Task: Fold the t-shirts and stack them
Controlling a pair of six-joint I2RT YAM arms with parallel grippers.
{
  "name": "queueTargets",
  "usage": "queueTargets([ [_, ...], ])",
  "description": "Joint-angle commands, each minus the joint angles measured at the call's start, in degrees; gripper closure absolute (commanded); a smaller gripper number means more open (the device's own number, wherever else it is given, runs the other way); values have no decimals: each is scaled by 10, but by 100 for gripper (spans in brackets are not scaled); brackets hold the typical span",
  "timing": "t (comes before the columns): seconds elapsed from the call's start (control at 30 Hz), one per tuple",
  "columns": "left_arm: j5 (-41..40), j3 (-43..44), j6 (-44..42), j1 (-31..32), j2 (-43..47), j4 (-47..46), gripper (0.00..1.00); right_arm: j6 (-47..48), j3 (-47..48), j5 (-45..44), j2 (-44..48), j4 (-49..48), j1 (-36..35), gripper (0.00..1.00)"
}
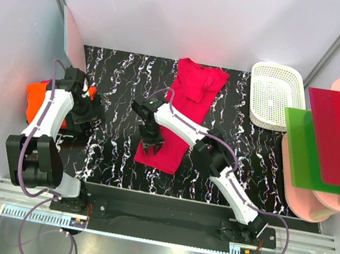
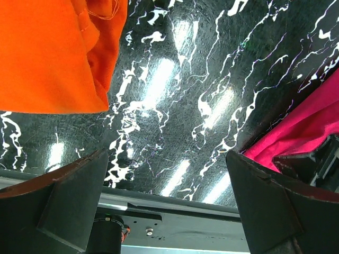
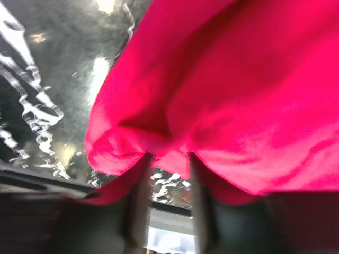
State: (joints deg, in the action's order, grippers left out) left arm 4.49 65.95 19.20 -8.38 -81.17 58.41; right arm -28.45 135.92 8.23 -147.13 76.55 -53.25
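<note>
Stretching lengthwise down the middle of the black marbled table point(image 1: 120, 72), the crimson t-shirt point(image 1: 194, 82) has its near hem just under the partly open, still opening fingers of the right gripper point(image 1: 151, 142). The orange t-shirt point(image 1: 32, 103) sits crumpled at the table's left edge. Just beside it, the left gripper point(image 1: 88, 112) hangs with its jaws spread wide, holding nothing.

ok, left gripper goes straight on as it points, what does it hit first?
Probably bare tabletop: the open left gripper aims at the gap between the orange t-shirt and the red t-shirt. Depth is unclear from the wrist view.
</note>
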Motion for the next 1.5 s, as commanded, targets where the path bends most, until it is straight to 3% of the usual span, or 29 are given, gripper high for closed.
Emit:
queueTargets([
  [0.0,14,3,-11,-3,-5,-18,1,-3,29,18,68,13,-6,42],
  [0.07,17,3,-12,-3,-8,-18,1,-3,42,22,63,15,-7,36],
  [0.17,17,4,-13,-3,-13,-19,1,-6,76,23,56,20,-7,35],
  [0.3,17,4,-14,-3,-17,-22,1,-9,94,36,42,20,-9,39],
  [0.43,18,4,-15,-3,-19,-22,1,-11,111,68,11,19,-10,61],
  [1.0,14,17,-17,-4,-35,-20,1,-3,124,93,-50,38,-11,65],
  [1.07,14,18,-17,-4,-36,-21,1,1,128,94,-59,37,-11,73],
  [1.1,14,20,-18,-4,-38,-20,1,4,128,94,-60,37,-11,81],
  [1.23,13,21,-18,-5,-40,-19,1,14,124,80,-48,37,-11,96],
  [1.47,17,19,-17,-6,-48,-22,1,15,88,61,0,46,-10,100],
])
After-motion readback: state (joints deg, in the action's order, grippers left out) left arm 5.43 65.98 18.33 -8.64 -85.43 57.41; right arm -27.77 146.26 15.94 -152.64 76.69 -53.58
